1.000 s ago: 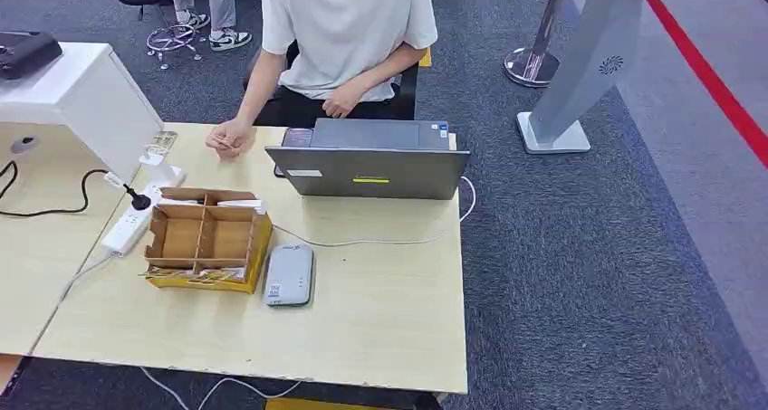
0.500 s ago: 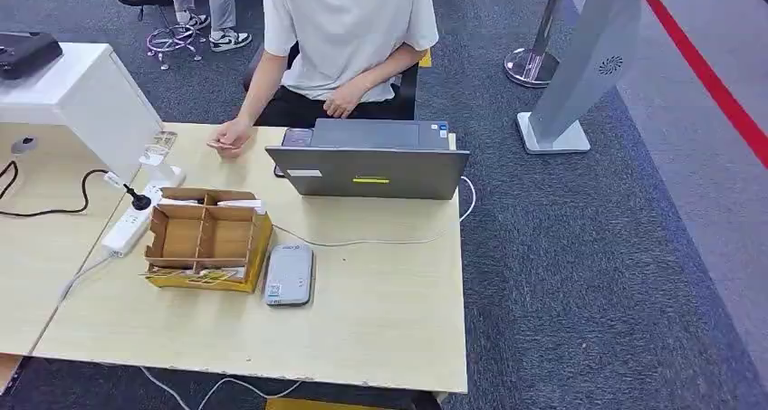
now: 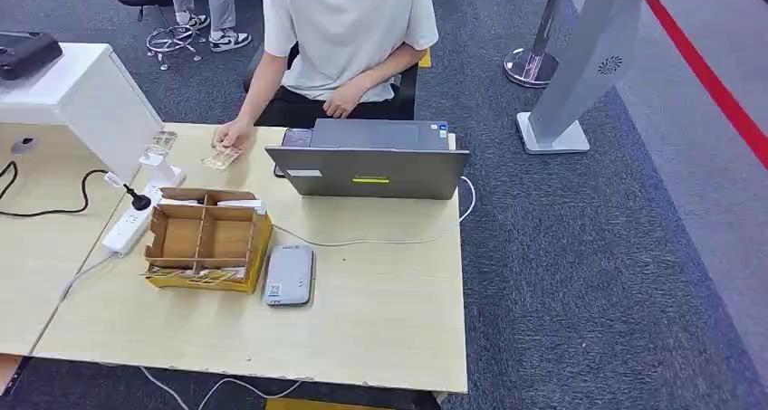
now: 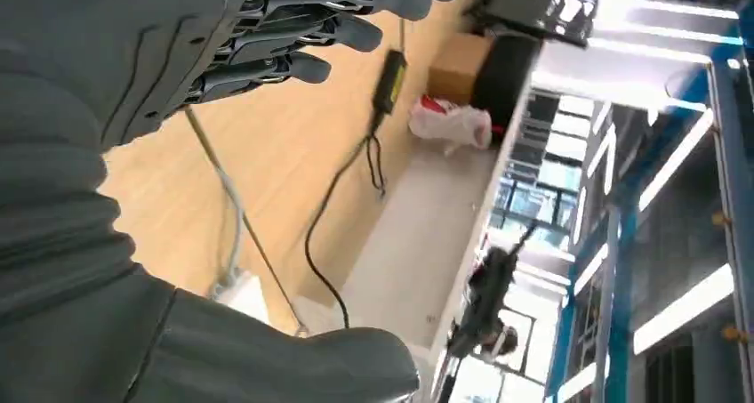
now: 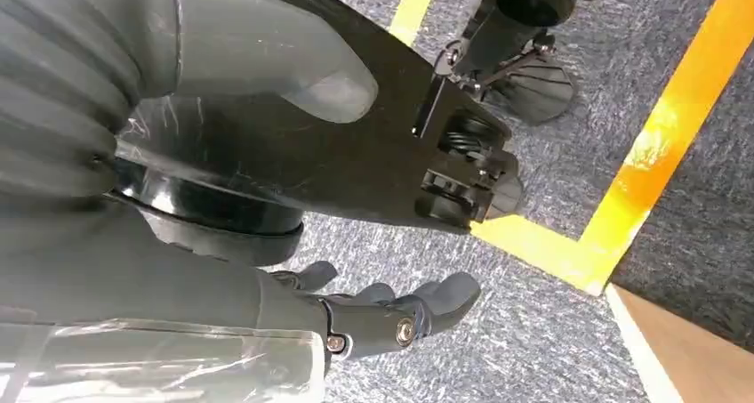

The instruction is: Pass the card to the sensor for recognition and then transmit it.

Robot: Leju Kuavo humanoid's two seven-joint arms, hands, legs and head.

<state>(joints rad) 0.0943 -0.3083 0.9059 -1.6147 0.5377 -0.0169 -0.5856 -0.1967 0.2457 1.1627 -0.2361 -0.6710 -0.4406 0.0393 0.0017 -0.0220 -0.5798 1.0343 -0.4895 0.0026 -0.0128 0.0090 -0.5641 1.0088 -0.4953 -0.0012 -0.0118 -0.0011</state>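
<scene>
A pale card (image 3: 220, 159) lies flat on the table's far side, left of the laptop, with a person's hand (image 3: 234, 136) touching its far end. The sensor, a grey card reader (image 3: 290, 274), rests near the table's middle, right of a cardboard box. My left hand (image 4: 107, 198) is raised beside the wooden table, fingers (image 4: 302, 31) and thumb spread apart and holding nothing. My right hand (image 5: 133, 270) hangs low over grey carpet, also open and empty.
A compartmented cardboard box (image 3: 206, 238) holds a few cards. A grey laptop (image 3: 367, 161) stands open towards the seated person, its cable trailing across the table (image 3: 380, 319). A white power strip (image 3: 131, 224) lies at the left. A grey stand (image 3: 580, 66) rises at right.
The person's hand, earlier curled above the table edge, has laid a card flat on the table left of the laptop. My left hand has risen; nothing else has moved.
</scene>
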